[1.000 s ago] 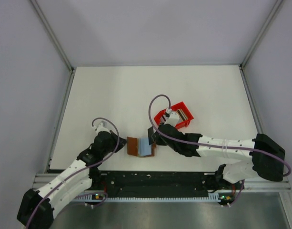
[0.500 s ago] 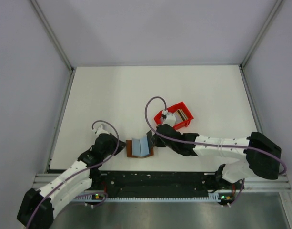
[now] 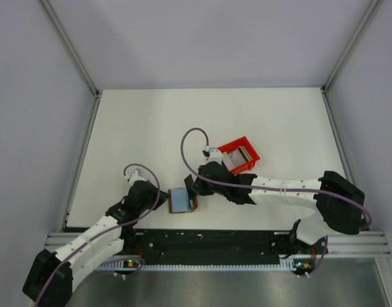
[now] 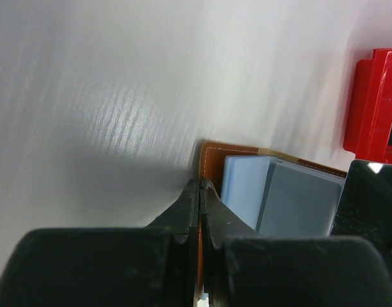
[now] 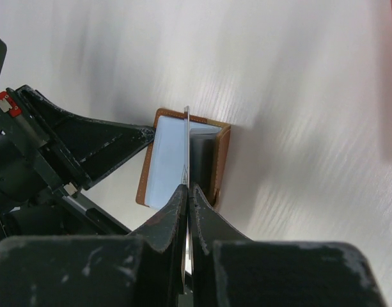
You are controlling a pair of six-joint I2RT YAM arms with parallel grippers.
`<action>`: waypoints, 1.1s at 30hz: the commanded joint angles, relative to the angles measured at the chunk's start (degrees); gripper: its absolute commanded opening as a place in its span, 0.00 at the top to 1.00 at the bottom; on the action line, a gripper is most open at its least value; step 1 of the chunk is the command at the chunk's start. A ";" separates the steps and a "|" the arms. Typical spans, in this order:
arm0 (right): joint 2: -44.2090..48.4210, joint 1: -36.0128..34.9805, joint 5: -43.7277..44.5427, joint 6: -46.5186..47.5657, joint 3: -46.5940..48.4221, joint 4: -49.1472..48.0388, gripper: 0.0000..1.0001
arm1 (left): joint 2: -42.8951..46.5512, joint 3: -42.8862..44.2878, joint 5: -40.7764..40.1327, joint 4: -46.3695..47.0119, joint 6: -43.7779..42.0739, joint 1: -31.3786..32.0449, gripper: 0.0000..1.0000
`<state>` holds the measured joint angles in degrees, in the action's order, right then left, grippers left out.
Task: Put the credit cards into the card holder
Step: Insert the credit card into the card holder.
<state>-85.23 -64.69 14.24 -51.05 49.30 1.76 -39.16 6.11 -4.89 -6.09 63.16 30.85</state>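
The brown card holder lies partly open near the front edge, its blue-grey pockets facing up. My left gripper is shut on its left brown edge. My right gripper is shut on a thin black credit card, seen edge-on. The card stands upright over the holder's fold, between the pale blue pocket and the darker side. Its lower edge is hidden. More credit cards lie in the red bin.
The red plastic bin stands right of and behind the holder; it also shows in the left wrist view. The two grippers are close together at the holder. The black base rail runs just in front of it.
My right gripper has moved a little left, keeping the card at the holder. The holder has shifted a little left and folded up more. The left arm has barely moved.
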 commanded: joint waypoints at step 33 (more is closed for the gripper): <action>1.39 2.99 -8.52 -2.30 -5.35 -9.14 1.00 | 1.72 2.07 0.75 2.30 -2.51 0.79 1.00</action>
<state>-80.55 -61.69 11.77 -50.83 45.30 -0.12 -37.17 10.07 -3.49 -6.94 60.12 31.40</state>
